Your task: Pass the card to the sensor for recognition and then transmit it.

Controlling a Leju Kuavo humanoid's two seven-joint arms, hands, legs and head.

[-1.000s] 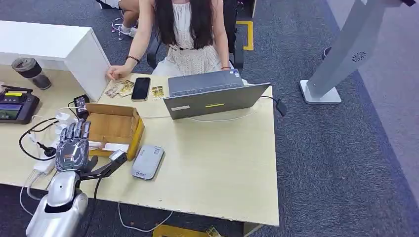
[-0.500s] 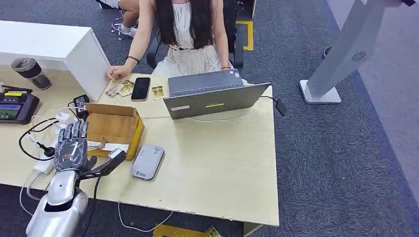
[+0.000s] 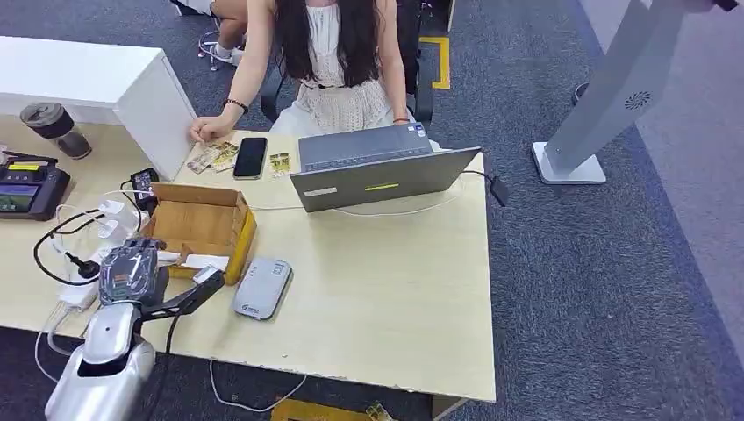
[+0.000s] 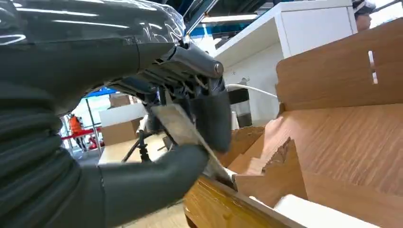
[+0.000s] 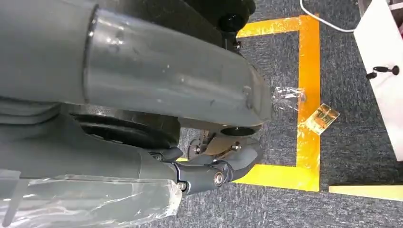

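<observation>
My left hand (image 3: 132,267) is at the near left edge of the open cardboard box (image 3: 209,221), its fingers curled toward the thumb. In the left wrist view the thumb (image 4: 157,183) and dark fingers (image 4: 209,118) pinch a thin pale card (image 4: 183,133) just above the box's wooden-brown rim (image 4: 223,209). A white card (image 3: 207,261) lies inside the box at its near side. The grey card sensor (image 3: 262,287) lies flat on the table right of the box, a hand's width from my thumb. My right hand (image 5: 214,166) hangs over the carpet and holds nothing.
A person sits behind the table at an open laptop (image 3: 377,175), one hand by a phone (image 3: 250,157) and some cards (image 3: 213,157). Cables and a white charger (image 3: 79,263) lie left of my hand. A tablet controller (image 3: 26,189) and cup (image 3: 54,129) stand at the far left.
My left hand's fingers, upright and spread a second ago, have curled toward the thumb and closed on the card. The arm has hardly shifted.
</observation>
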